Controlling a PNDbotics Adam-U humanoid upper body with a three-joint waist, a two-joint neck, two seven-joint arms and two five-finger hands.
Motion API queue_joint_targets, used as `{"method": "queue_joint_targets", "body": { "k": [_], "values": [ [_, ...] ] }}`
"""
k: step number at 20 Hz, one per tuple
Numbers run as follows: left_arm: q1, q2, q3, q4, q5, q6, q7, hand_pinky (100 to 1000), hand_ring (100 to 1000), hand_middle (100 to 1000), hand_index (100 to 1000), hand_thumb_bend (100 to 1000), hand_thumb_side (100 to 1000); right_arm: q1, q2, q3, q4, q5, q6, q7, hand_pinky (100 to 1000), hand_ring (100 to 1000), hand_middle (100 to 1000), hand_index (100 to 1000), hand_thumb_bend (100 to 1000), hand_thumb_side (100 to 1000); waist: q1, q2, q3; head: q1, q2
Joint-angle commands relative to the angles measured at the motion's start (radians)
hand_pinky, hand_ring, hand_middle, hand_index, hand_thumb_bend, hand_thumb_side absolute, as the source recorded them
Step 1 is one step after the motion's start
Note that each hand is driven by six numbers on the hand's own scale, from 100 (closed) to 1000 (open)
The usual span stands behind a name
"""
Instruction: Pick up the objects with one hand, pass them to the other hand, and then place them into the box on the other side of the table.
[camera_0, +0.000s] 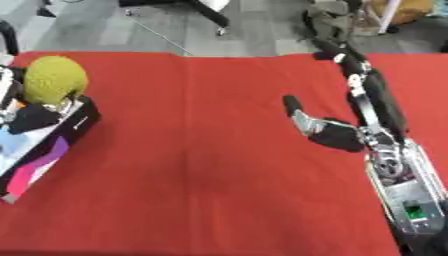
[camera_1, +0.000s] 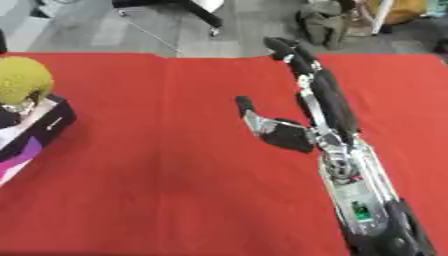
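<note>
Right hand (camera_0: 337, 134) is lying out over the red table (camera_0: 192, 175), fingers straight and reaching far, holding nothing. The box (camera_0: 52, 142) is sitting well apart at the left edge, with the left hand holding a yellow-green ball (camera_0: 54, 80) above it. The right eye view is cutting off most of the box.

Light even and bright, diffuse, probably from overhead; no hard beam. Red tablecloth (camera_0: 219, 165) saturated, nearly flat in tone, faint darker creases near centre. Soft, short shadow under the right hand (camera_0: 337, 134) and along its forearm. Small highlights on the silver arm parts; no strong glare. Both views soft overall, edges smeared. Yellow-green ball (camera_0: 54, 79) in the left hand blurred, texture barely resolved. Floor beyond the table hazy.
</note>
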Motion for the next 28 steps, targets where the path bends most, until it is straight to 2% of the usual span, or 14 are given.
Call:
{"method": "queue_joint_targets", "body": {
  "k": [1,2,3,4,6,8,10,12,16,18,20,24,28],
  "values": [
    [-0.051,0.074,0.044,0.182,-0.023,0.081,0.008,632,488,432,613,507,403,0.006,-0.016,-0.023,-0.003,0.014,0.013,-0.022,847,778,850,927,263,559,0.006,-0.017,-0.005,0.059,-0.012],
    [-0.069,0.079,0.033,0.241,-0.03,0.074,-0.027,672,573,538,702,660,482,0.012,-0.016,-0.023,-0.001,0.015,0.014,-0.022,846,777,849,927,261,560,0.006,-0.018,-0.007,0.069,-0.013],
    [-0.087,0.081,0.022,0.291,-0.054,0.055,-0.075,690,613,591,742,722,504,0.016,-0.015,-0.023,0.0,0.014,0.014,-0.02,846,777,849,927,258,561,0.006,-0.019,-0.01,0.075,-0.014],
    [-0.102,0.081,0.016,0.328,-0.088,0.035,-0.123,736,700,705,826,826,542,0.019,-0.014,-0.023,0.001,0.013,0.013,-0.019,846,776,846,927,253,564,0.006,-0.02,-0.012,0.079,-0.015],
    [-0.124,0.073,0.014,0.364,-0.166,-0.007,-0.211,792,781,796,891,936,646,0.023,-0.013,-0.022,0.003,0.009,0.01,-0.012,846,774,844,927,248,567,0.003,-0.021,-0.016,0.082,-0.018],
    [-0.132,0.064,0.029,0.344,-0.221,-0.041,-0.26,813,809,822,910,1000,745,0.025,-0.013,-0.021,0.004,0.006,0.008,-0.004,846,773,843,927,244,570,0.0,-0.021,-0.017,0.078,-0.018],
    [-0.128,0.058,0.047,0.286,-0.244,-0.065,-0.269,811,804,813,905,1000,764,0.024,-0.013,-0.023,0.004,0.003,0.006,0.001,846,774,844,925,241,571,-0.003,-0.02,-0.017,0.073,-0.018],
    [-0.109,0.049,0.071,0.178,-0.226,-0.09,-0.238,803,783,784,888,927,724,0.023,-0.011,-0.025,0.004,-0.004,0.003,0.004,848,776,845,920,237,569,-0.007,-0.018,-0.017,0.065,-0.022],
    [-0.029,-0.014,0.116,-0.085,-0.073,-0.168,-0.106,781,752,741,856,855,702,0.014,-0.008,-0.023,0.012,-0.032,-0.006,0.017,852,782,849,917,235,567,-0.021,-0.016,-0.03,0.041,-0.009],
    [0.004,-0.082,0.119,-0.215,0.013,-0.241,-0.038,773,746,729,842,829,685,0.012,-0.007,-0.023,0.017,-0.053,-0.011,0.023,855,789,853,916,230,567,-0.031,-0.016,-0.034,0.019,-0.002],
    [0.014,-0.152,0.102,-0.3,0.087,-0.305,0.004,769,745,724,837,814,685,0.014,-0.003,-0.023,0.021,-0.076,-0.015,0.028,857,794,859,915,226,564,-0.037,-0.017,-0.034,-0.002,0.013],
    [0.01,-0.272,0.054,-0.385,0.168,-0.415,0.032,755,729,703,816,783,679,0.027,0.02,-0.019,0.021,-0.129,-0.027,0.034,858,798,861,909,218,556,-0.04,-0.021,-0.033,-0.036,0.03],
    [-0.01,-0.371,0.013,-0.371,0.242,-0.478,0.021,751,720,696,813,767,685,0.031,0.038,0.017,0.016,-0.17,-0.054,0.065,860,811,871,910,222,551,-0.039,-0.023,-0.042,-0.065,0.031]
  ]
}}
